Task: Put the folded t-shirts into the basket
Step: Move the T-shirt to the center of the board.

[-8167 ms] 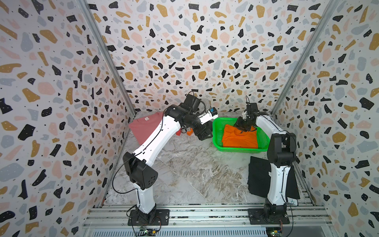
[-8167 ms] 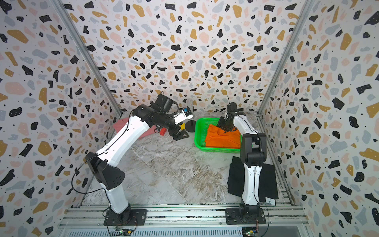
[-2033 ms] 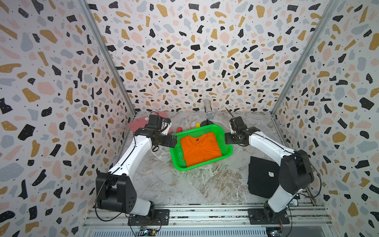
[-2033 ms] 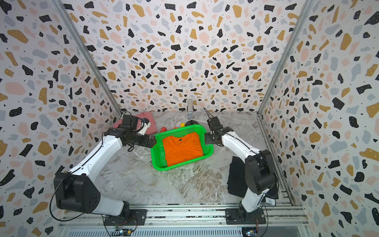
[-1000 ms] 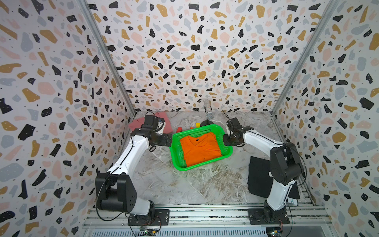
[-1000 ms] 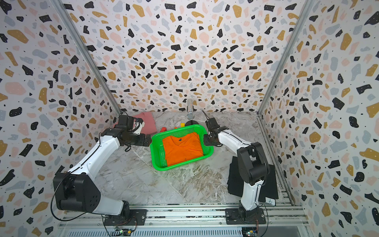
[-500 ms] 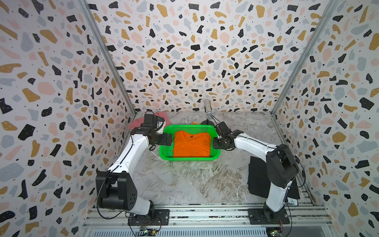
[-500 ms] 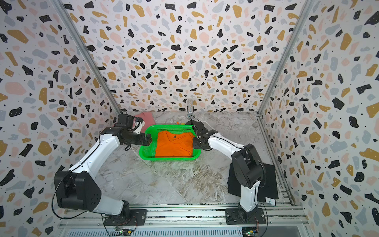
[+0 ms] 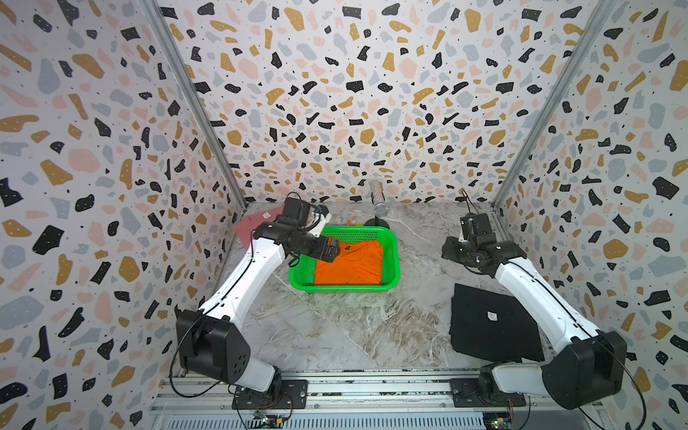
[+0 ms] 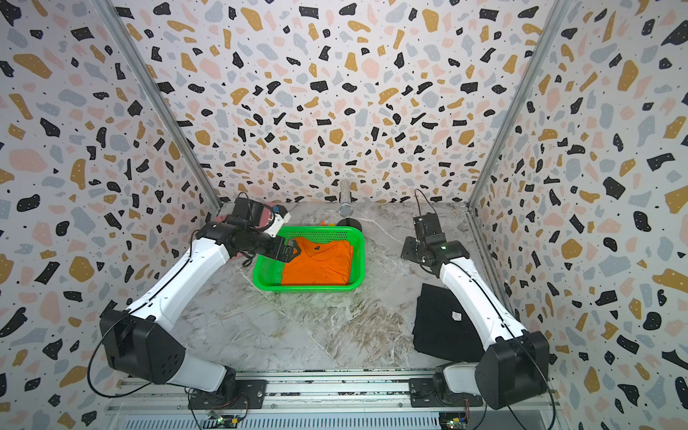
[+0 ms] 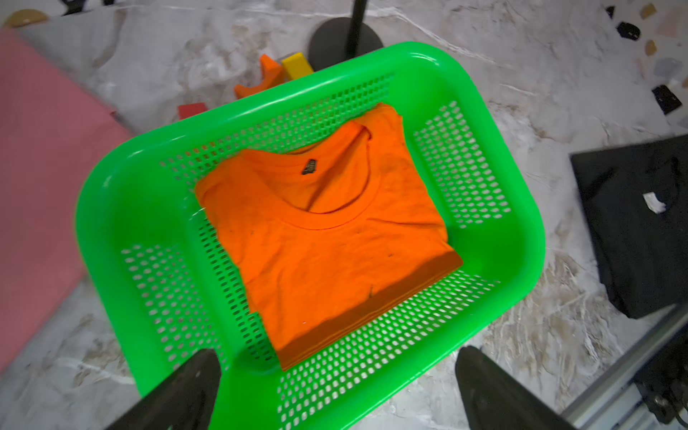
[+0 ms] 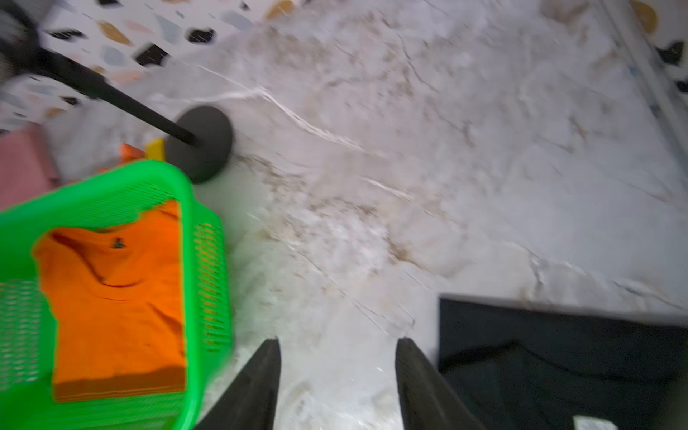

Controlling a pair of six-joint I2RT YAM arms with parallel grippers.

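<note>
My left end effector (image 9: 329, 250) hangs over the left end of the basket (image 9: 395, 257), jaws spread wide and gripping nothing. From its wrist camera I see the two fingers (image 11: 178, 391) straddling the basket's near wall; I cannot tell whether they touch the rim. The orange shirt (image 9: 353, 264) lies flat inside the basket with its collar toward the back wall. It sits just ahead of that end effector and toward the basket's right side, so a strip of green floor shows on the left.

My right end effector (image 9: 448, 253) is well apart from the basket, off to its right over bare surface (image 9: 335, 335). Its jaws stand apart with nothing between them. The black shirt (image 9: 491, 327) lies flat on the surface at the front right, white label up. It is nearer the rig's front than that end effector and partly under my right forearm. The pink shirt (image 9: 253, 225) is at the back left corner, partly hidden by my left arm in both top views. A black stand (image 9: 376, 223) and a few small blocks (image 11: 275, 74) sit just behind the basket.
</note>
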